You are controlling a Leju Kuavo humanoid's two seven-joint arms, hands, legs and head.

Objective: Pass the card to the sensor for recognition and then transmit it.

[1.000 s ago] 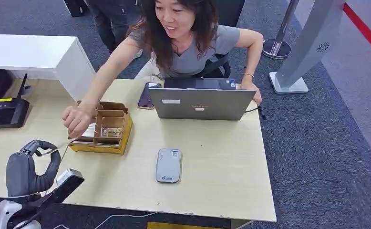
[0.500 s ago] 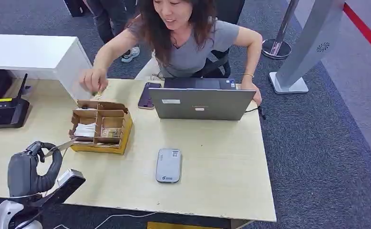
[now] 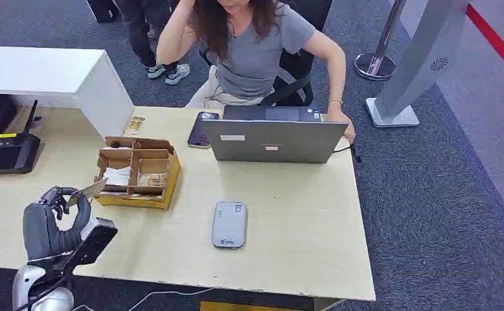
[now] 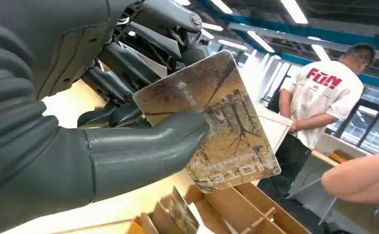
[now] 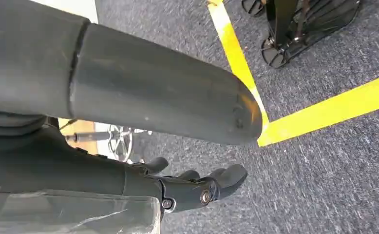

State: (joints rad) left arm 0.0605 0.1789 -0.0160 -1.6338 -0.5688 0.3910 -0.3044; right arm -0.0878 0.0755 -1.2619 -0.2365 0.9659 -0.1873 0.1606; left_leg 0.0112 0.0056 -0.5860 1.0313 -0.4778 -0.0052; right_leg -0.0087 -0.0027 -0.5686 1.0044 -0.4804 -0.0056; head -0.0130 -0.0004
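Left robot hand [image 3: 54, 217] pinches card [image 3: 85, 192] by thumb.

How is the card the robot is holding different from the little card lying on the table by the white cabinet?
The card in the left robot hand is lifted off the table, pinched between thumb and fingers, tilted. The other card lies flat on the table, with nothing touching it. The held one is near the front edge beside the cardboard box; the other lies behind that box. Both look brownish with a picture print.
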